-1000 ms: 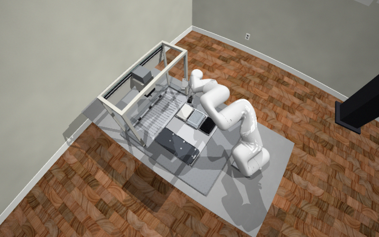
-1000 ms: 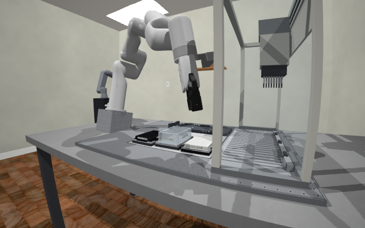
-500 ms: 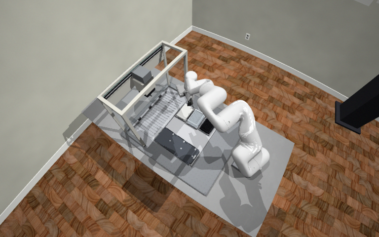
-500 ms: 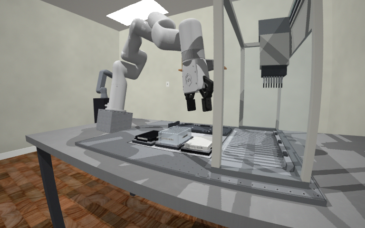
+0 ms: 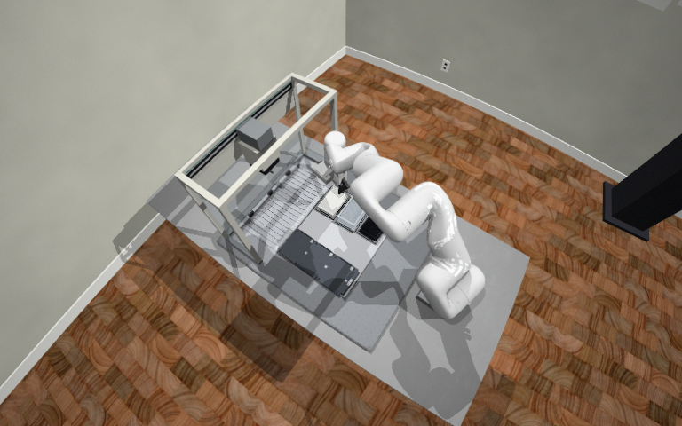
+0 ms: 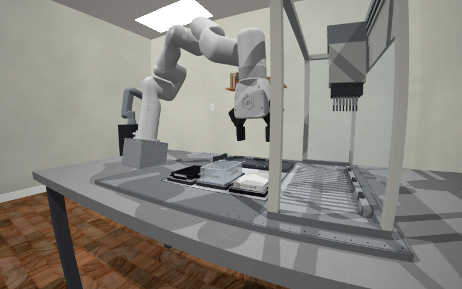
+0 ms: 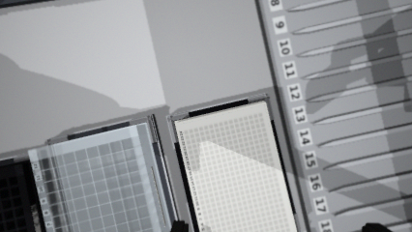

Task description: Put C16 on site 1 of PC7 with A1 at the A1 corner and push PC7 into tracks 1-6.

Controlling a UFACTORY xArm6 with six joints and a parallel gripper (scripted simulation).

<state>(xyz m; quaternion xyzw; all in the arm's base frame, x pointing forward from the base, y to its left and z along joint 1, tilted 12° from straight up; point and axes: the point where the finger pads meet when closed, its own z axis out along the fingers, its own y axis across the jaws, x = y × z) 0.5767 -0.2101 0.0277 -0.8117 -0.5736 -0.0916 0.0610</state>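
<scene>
C16 (image 5: 332,202) (image 6: 252,182) (image 7: 237,169), a white 384-well plate, lies in nest S3, next to the rails. C51 (image 5: 350,215) (image 6: 221,170) (image 7: 102,184), a clear deep-well block, sits in the middle nest. C15 (image 5: 370,228) (image 6: 185,172) (image 7: 12,203), a black plate, sits in the nest nearest the arm's base. The dark carrier PC7 (image 5: 318,261) (image 6: 258,162) lies on the apron in front of the rails, with nothing on its sites. My gripper (image 5: 343,186) (image 6: 253,138) (image 7: 278,227) is open and empty. It points down, well above C16.
The loading rails (image 5: 289,206) (image 6: 320,187) (image 7: 353,97) run beside the nests, with track numbers (image 7: 295,92) along the apron (image 7: 208,48). A post of the instrument's frame (image 6: 275,102) stands close to my gripper. The pipetting head (image 5: 254,135) (image 6: 345,68) hangs over the rails.
</scene>
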